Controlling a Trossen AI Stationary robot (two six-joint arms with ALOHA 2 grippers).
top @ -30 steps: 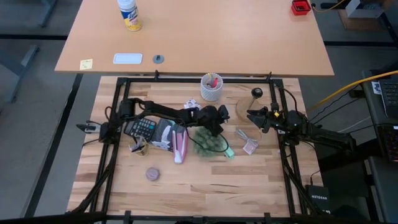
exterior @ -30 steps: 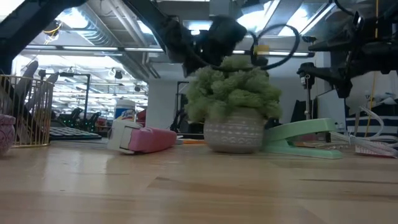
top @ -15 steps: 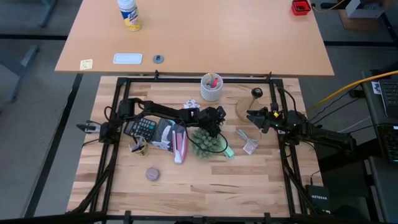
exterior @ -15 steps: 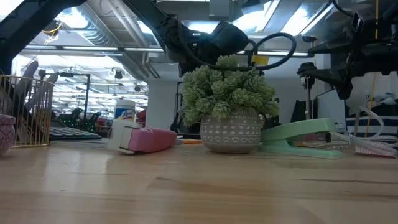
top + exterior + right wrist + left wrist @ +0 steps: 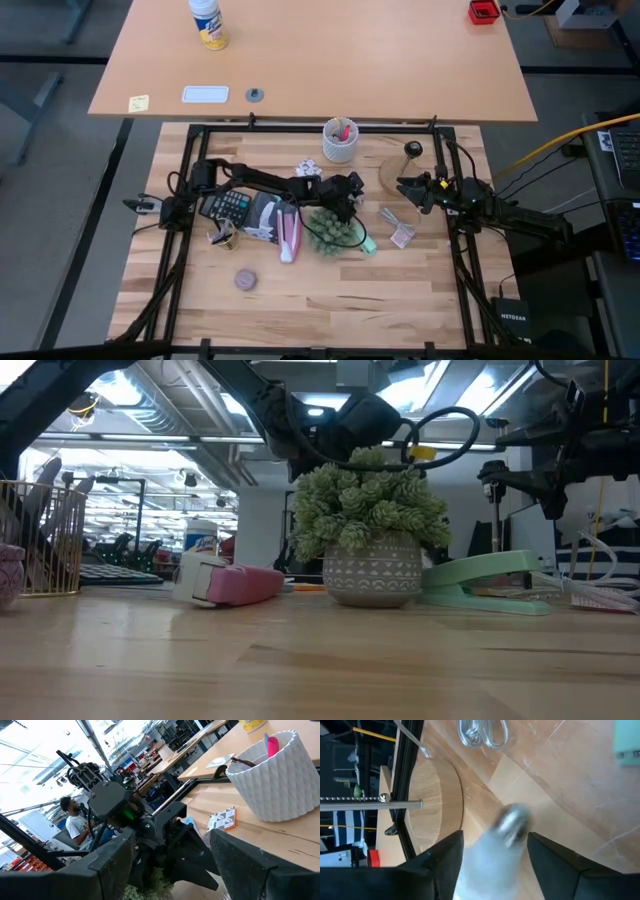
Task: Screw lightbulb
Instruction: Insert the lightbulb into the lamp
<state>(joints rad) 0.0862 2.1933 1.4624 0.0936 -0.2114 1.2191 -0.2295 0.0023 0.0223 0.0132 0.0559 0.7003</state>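
The lightbulb, white with a silver screw base pointing away, shows blurred between the fingers of my left gripper. That gripper hovers mid-table, slanting down over the bare wood. Close beyond it lies the round wooden disc, whose black socket stands at the disc's far edge. My right gripper waits open at the table's right, level, with nothing between its fingers. My left gripper has one finger on either side of the bulb's white glass, the bulb lying along the fingers with its screw base forward. The bulb is blurred while the fingers are sharp. Whether the fingers touch the glass, I cannot tell.
A potted green plant stands just near of my left gripper, with a green stapler and a pink stapler beside it. A white cup stands at the far edge, a calculator left, wire clips right.
My left gripper has sunk a little and its wrist has turned a little. The potted plant, blurred and leaning a second ago in the low view, has settled upright and stands still.
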